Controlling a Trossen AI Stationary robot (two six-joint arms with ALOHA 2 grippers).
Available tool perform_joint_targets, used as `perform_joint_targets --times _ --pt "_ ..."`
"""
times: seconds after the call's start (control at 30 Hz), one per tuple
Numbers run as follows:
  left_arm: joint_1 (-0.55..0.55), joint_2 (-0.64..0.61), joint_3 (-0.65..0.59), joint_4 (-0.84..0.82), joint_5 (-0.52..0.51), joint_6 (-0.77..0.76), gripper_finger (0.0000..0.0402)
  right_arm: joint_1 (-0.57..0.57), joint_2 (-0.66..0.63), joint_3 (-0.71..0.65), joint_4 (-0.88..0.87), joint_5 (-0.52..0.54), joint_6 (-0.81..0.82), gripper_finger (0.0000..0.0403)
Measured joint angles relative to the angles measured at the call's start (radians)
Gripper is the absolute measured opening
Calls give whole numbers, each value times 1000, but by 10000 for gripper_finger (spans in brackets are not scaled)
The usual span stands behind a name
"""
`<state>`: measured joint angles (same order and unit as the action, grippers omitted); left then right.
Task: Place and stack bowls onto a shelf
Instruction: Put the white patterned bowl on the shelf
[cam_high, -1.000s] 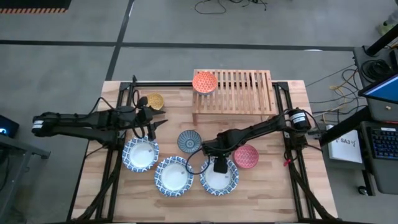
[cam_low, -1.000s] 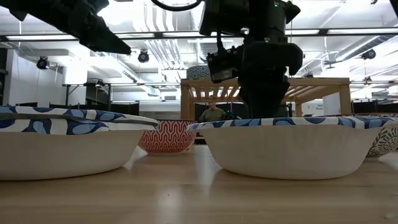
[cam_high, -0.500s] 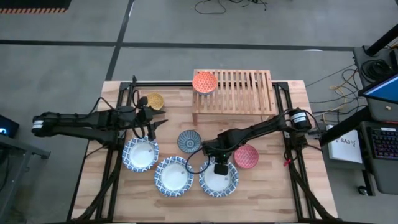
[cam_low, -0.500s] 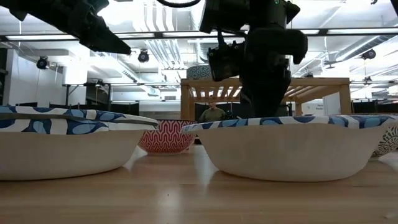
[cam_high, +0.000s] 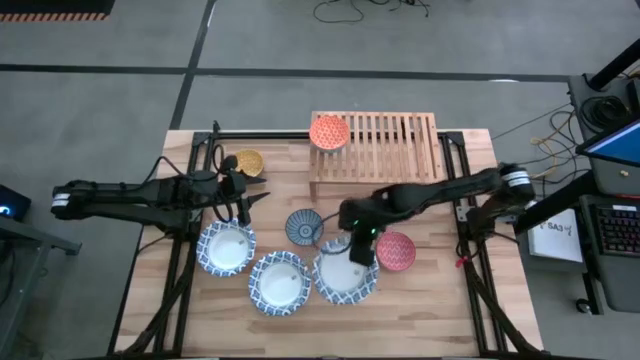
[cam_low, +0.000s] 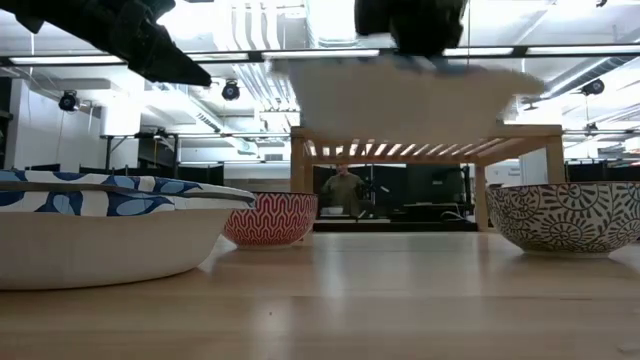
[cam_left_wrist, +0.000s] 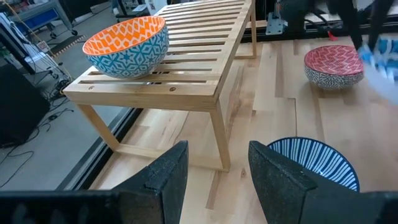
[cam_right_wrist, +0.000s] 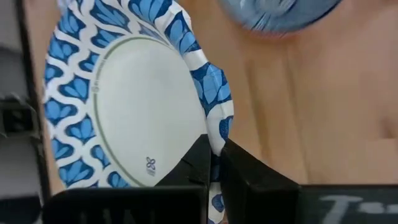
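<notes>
- One large blue-and-white bowl (cam_high: 345, 278), thin-walled, is hanging off the table, its rim pinched in the right gripper (cam_high: 362, 247).
- The low view is showing that lift.
- Slatted wooden shelf (cam_high: 385, 140) at twelve o'clock is carrying the orange bowl (cam_high: 328, 131).
- Left gripper (cam_left_wrist: 214, 174) is waiting, fingers parted.

my right gripper (cam_high: 362, 247) has lifted the large blue-and-white bowl (cam_high: 345, 277) off the desk (cam_high: 420, 300) by its rim; it now hangs tilted, shifted toward the dark blue patterned bowl (cam_high: 303, 227).
</notes>
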<state>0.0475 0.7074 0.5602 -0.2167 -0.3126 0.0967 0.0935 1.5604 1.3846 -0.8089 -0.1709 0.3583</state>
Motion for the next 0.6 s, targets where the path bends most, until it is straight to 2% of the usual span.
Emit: perform_joint_targets --times 0.27,0.47,0.6 --pt "0 0 0 9 0 0 151 -174 -235 1 -16 13 103 9" --pt "0 0 0 9 0 0 151 -388 -380 2 -110 16 256 9" --pt "0 0 0 9 0 4 151 -530 -460 2 -98 15 320 9"
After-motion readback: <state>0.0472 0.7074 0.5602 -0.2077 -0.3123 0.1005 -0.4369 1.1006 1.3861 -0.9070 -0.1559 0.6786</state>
